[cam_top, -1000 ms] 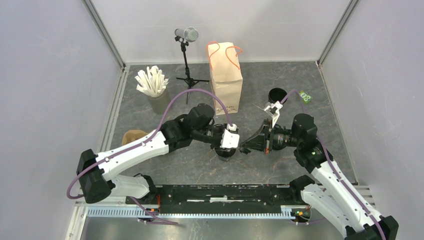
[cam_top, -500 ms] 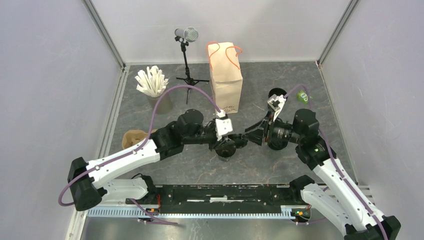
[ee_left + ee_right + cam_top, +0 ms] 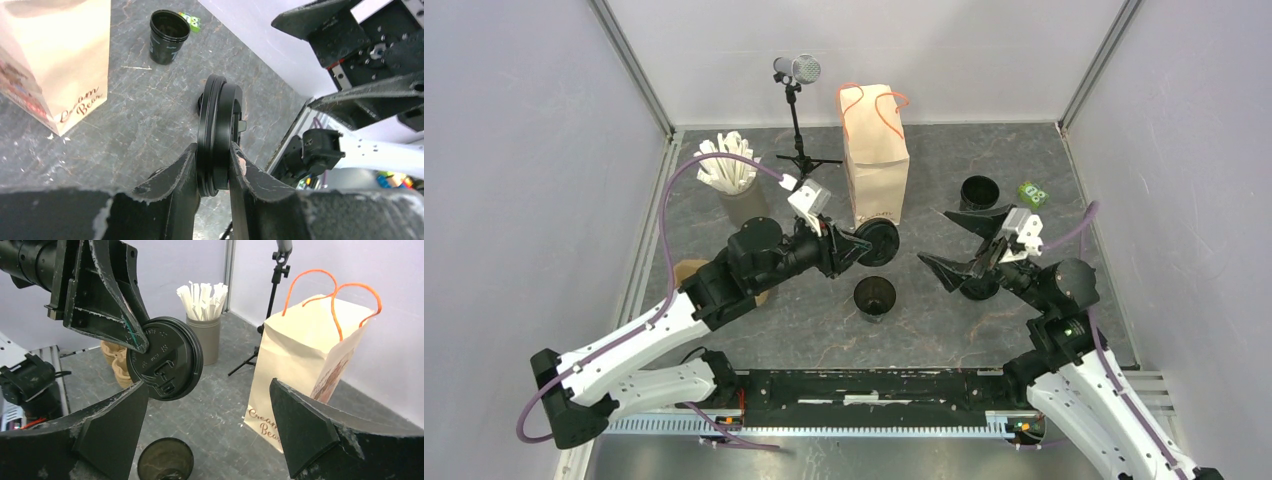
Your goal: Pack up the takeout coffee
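Note:
My left gripper (image 3: 856,245) (image 3: 214,150) is shut on a round black lid (image 3: 879,243) (image 3: 217,110) (image 3: 165,357), held on edge in the air just in front of the brown paper bag (image 3: 875,150) (image 3: 300,365). Below and in front of the lid, a small black cup (image 3: 875,295) (image 3: 165,460) stands uncovered on the table. My right gripper (image 3: 934,237) (image 3: 208,385) hovers to the right of the lid, wide open and holding nothing; its fingers point toward the lid without touching it.
A second uncovered black cup (image 3: 979,190) (image 3: 169,36) stands at the back right beside a green packet (image 3: 1032,193). A grey cup of white sticks (image 3: 732,175) (image 3: 202,315), a microphone stand (image 3: 799,110) and brown cardboard pieces (image 3: 689,272) are on the left.
The left gripper has risen and drawn back toward the bag with the lid, away from the cup. The right gripper has opened wide and moved up and back.

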Tool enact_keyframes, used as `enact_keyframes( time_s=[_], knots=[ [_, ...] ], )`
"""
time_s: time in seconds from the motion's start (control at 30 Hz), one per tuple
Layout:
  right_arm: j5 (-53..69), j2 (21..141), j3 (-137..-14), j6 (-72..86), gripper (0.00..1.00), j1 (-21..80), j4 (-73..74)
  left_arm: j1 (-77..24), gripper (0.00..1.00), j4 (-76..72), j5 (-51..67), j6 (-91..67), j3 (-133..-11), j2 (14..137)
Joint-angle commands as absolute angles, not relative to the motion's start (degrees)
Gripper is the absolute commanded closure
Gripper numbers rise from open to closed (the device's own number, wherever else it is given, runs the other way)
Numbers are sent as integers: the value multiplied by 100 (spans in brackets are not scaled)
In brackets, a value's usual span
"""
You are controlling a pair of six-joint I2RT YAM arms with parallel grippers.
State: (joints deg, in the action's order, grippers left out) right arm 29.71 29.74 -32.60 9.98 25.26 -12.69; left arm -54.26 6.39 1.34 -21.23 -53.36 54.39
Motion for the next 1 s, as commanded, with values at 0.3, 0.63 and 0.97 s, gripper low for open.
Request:
enact_keyframes(
  time_s=[0.3,0.63,0.97],
  knots=[
    [2575,3607,-3194,-1209,5,3806,-1649,-5379,66,1274,-98,-3911,-5205,5447],
    [1096,3762,-2952,-2332,2,5637,-1574,-5293,66,1415,-43,-4140,-5115,5445],
    [740,4139,-3015,-2555,2,5790,-1534,-5299,66,1424,477,-4152,-5115,5357]
  ],
)
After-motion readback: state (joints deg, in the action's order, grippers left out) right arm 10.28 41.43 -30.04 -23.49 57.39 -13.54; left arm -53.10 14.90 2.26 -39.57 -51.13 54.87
